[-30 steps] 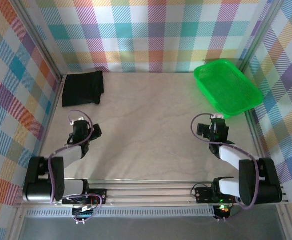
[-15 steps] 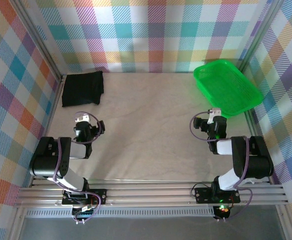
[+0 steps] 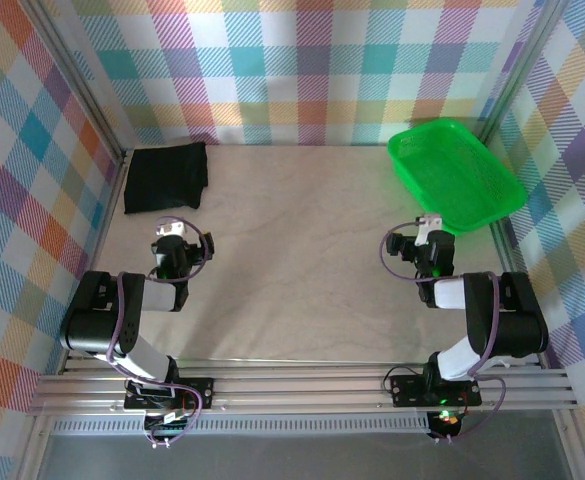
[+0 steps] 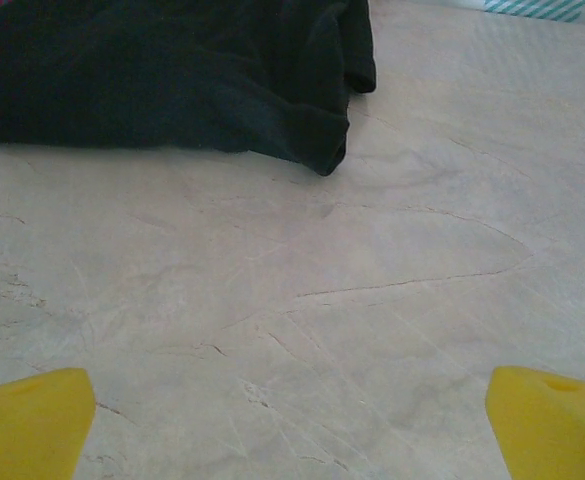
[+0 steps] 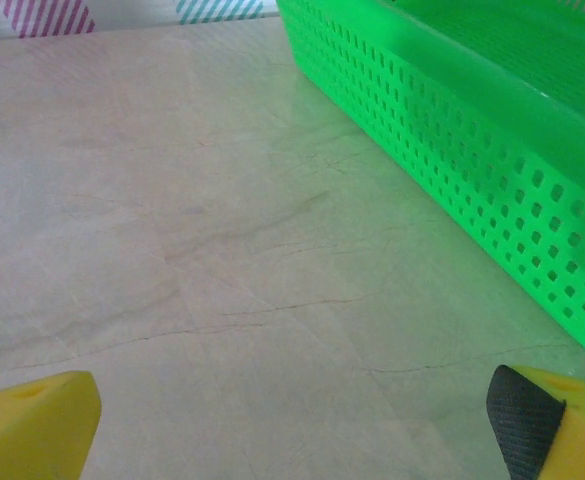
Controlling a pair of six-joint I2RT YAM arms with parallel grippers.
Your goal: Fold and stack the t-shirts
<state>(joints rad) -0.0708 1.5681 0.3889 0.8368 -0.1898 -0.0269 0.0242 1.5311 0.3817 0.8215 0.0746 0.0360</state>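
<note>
Both arms (image 3: 122, 310) crouched low; left gripper (image 4: 290, 425) and right gripper (image 5: 292, 420) spread wide over the table (image 3: 292, 250), t-shirt (image 3: 165, 177) upper left, walls (image 3: 302, 70) plaid.

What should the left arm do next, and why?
Probably ease the left pincer forward to the black t-shirt: it lies just ahead on the table, untouched, and the pincer is open and holds nothing.
</note>
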